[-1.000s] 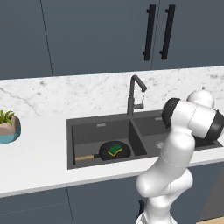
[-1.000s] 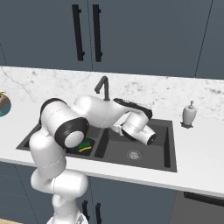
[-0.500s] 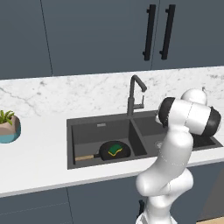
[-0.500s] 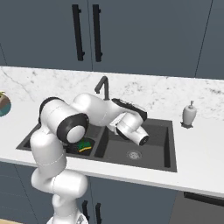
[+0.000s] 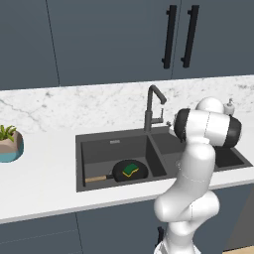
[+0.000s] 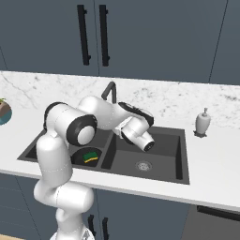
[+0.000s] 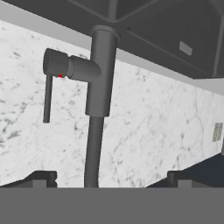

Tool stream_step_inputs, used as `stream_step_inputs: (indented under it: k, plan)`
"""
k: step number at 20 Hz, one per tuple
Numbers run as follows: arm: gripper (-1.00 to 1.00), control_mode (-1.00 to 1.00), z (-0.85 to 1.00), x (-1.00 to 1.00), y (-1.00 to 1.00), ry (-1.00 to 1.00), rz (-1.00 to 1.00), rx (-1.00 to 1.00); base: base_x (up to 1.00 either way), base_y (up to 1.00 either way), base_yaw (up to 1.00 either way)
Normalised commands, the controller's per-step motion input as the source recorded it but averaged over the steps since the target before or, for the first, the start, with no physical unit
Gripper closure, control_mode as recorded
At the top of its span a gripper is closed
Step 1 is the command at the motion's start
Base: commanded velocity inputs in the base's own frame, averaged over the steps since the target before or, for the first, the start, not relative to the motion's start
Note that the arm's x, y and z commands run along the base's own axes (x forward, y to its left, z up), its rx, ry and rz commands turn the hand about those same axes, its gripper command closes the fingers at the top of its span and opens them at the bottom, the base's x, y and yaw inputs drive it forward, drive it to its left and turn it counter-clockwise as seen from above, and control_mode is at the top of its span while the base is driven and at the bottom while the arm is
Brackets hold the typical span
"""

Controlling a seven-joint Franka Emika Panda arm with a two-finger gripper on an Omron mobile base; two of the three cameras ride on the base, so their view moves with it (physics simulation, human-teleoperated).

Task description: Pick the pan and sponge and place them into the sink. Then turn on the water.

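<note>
Landmark = sink [image 5: 99, 149], dark double basin set in the white marble table [image 5: 44, 178].

Far left of the sink: plant pot [image 5: 9, 145] on the table, well apart from the basin edge.

Sink, left basin: pan [image 5: 130, 171] flat on the basin floor, wooden handle [image 5: 96, 178] pointing left. Sponge [image 5: 131, 168] lies inside the pan, green side up, yellow layer showing at its edge. From the right base view the same sponge [image 6: 90, 155] shows in the left basin, clear of the arm.

Behind the sink, at the divider between basins: faucet [image 5: 153, 106], dark gooseneck, upright. No stream visible from the spout in either base view. In the hand view the faucet [image 7: 99, 87] fills the centre, camera rolled over, side lever [image 7: 48, 98] to the left of the stem and hanging parallel to it.

Sink, right basin: round drain [image 6: 143, 165] in the floor. Pincer [image 7: 109, 177] wide apart, nothing between the fingers [image 7: 41, 177], faucet stem lined up between them but not touched. Right base view: the hand sits over the right basin, just in front of the faucet.

Right of the sink: soap bottle [image 6: 203, 123] on the table, near the basin's right edge.
</note>
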Motion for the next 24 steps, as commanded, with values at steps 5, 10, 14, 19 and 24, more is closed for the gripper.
stream_step_inputs:
  k: [5,10,14,19,24]
  plan:
    - [-1.00,-1.00,-0.05,0.29,0.01,-0.02,-0.02,0.02,0.00,0.00,0.00]
    - [-1.00,-1.00,-0.22,0.37,0.00,0.00,-0.03,0.01,0.00,0.00,0.00]
    - [-1.00,-1.00,-0.16,0.35,0.00,0.00,-0.03,0.02,0.00,0.00,0.00]
    - [-1.00,-1.00,-0.05,0.35,0.00,0.00,-0.04,0.03,0.00,0.00,0.00]
    - [-1.00,-1.00,-0.05,0.35,0.00,0.00,-0.04,0.03,0.00,0.00,0.00]
